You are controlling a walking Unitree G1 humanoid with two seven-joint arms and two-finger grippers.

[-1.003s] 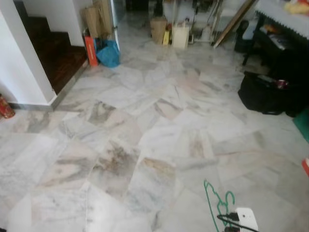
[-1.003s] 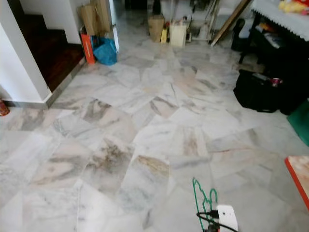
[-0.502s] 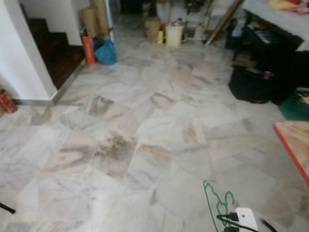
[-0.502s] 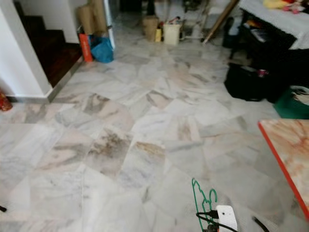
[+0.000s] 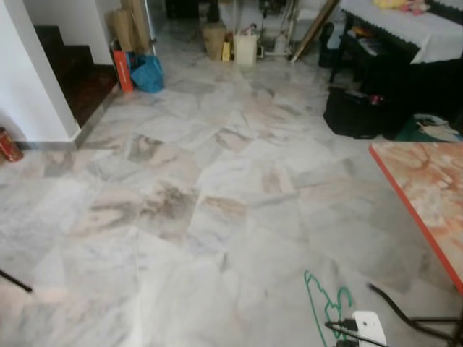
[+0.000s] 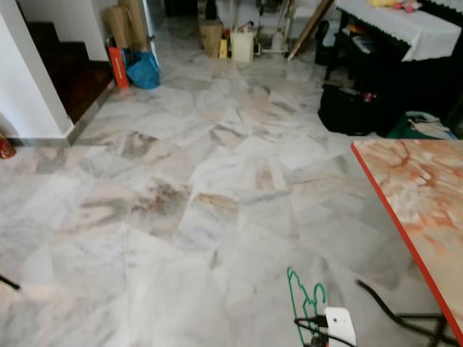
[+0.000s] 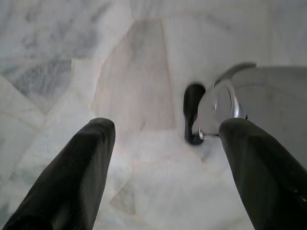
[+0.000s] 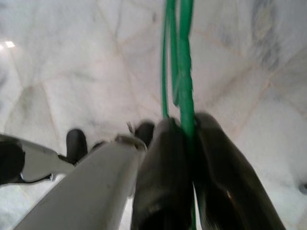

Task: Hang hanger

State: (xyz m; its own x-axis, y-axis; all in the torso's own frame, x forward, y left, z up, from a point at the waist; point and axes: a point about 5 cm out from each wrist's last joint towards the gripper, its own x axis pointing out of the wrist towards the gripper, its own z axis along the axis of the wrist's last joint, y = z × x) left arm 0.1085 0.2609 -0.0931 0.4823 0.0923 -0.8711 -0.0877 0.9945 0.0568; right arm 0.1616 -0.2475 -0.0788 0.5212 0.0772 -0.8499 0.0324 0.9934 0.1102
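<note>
A thin green hanger (image 5: 323, 302) hangs low at the bottom right of the eye views, above the marble floor. In the right wrist view my right gripper (image 8: 189, 139) is shut on the green hanger (image 8: 184, 72), whose wires run out past the black fingertips. A white part of my right wrist (image 5: 368, 327) sits just below the hanger. My left gripper (image 7: 168, 128) is open with nothing between its fingers, pointing down at the floor beside a silver part of my own body (image 7: 225, 103).
A marble-patterned table with a red edge (image 5: 423, 199) stands at the right, with a dark, bent metal leg under it. Farther off are a black bag (image 5: 354, 112), a dark cloth-covered table (image 5: 405, 32), stairs (image 5: 72, 72), a blue bag (image 5: 147, 72) and a red extinguisher (image 5: 9, 144).
The whole picture has shifted left as the camera turned: the red-edged table has come into view at the right. The hanger stays in my right gripper.
</note>
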